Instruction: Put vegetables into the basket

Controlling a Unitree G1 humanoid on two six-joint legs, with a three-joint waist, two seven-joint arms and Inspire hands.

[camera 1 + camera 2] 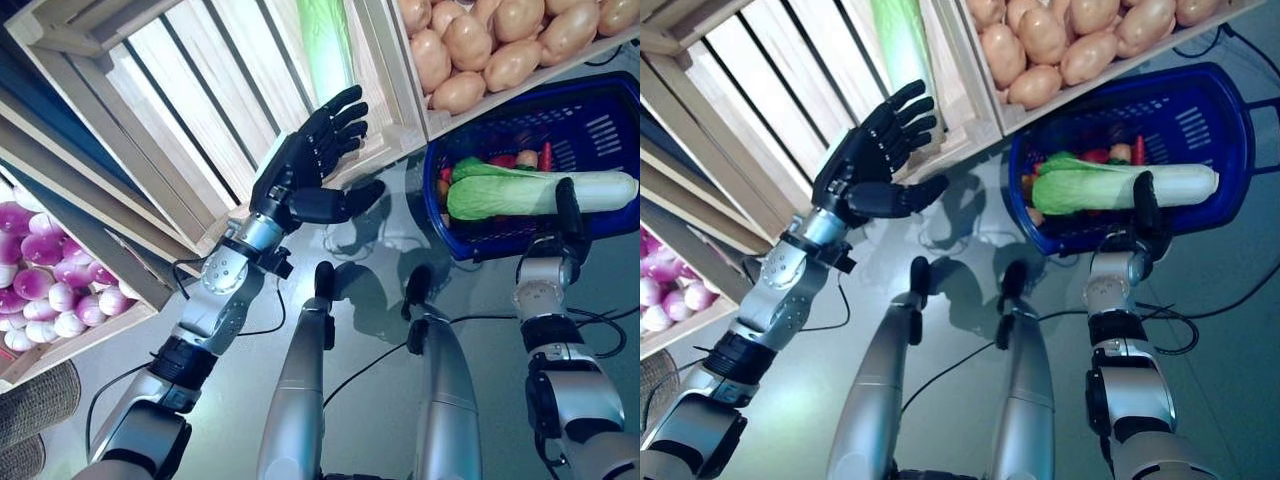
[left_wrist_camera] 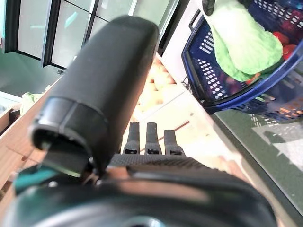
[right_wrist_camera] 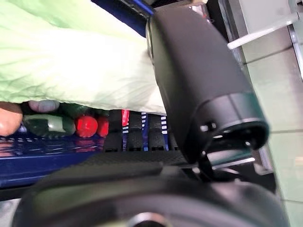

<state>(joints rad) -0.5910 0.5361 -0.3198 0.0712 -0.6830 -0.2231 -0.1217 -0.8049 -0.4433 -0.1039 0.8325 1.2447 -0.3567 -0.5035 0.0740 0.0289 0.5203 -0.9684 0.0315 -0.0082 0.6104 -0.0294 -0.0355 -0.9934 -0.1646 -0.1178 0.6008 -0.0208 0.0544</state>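
Observation:
My right hand [image 1: 570, 215] is shut on a long cabbage [image 1: 520, 192] with a white stalk and green leaves. It holds the cabbage across the top of the blue basket [image 1: 600, 130], with the thumb [image 3: 199, 80] curled over it and the fingers beneath. Red, green and orange vegetables [image 3: 86, 125] lie in the basket under the cabbage. My left hand [image 1: 300, 165] is open and empty, raised in front of the wooden stand. Its fingertips are just below a pale green leafy vegetable [image 1: 325, 45] in a crate.
The wooden stand [image 1: 180, 120] with slatted crates fills the left and top. Its front edge runs right beside the basket's far rim [image 1: 1120, 90]. The grey floor [image 1: 380, 260] lies between the stand and the basket.

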